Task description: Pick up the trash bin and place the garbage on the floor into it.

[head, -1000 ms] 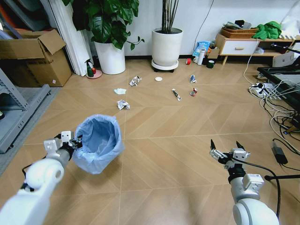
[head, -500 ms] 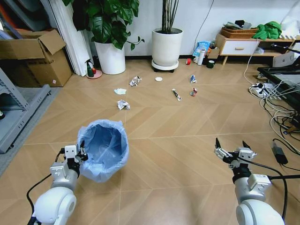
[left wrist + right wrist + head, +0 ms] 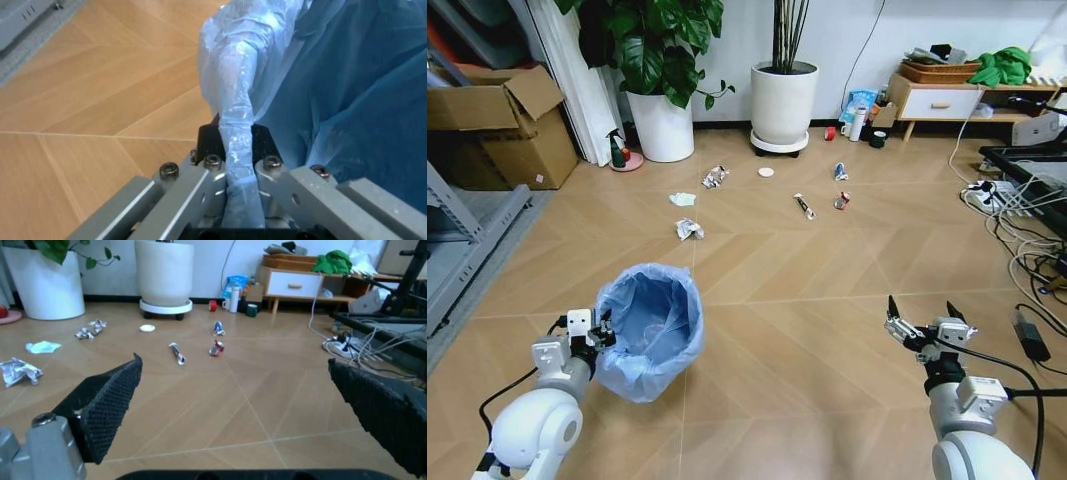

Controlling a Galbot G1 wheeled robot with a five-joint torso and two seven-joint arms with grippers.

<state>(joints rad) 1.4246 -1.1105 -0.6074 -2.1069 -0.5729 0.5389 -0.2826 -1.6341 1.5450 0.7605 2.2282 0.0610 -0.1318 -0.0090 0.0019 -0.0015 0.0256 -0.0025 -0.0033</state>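
Left end effector (image 3: pixel 599 335) clamped on the trash bin (image 3: pixel 649 325) rim | right end effector (image 3: pixel 920 323) gaped wide, empty | garbage (image 3: pixel 689 229) lay on floor (image 3: pixel 807 270) | no writing legible

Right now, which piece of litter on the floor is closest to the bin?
The crumpled foil wrapper, lying straight beyond the trash bin held by the left pincer. The other scraps sit farther back, nearer the white planters.

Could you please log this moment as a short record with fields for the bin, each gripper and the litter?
bin: trash bin, blue-lined, held at its rim, low left
left gripper: jaws shut on the bin's rim and liner
right gripper: jaws open, empty, low right
litter: garbage scattered on the floor ahead, near the white planters
bin contents: none seen
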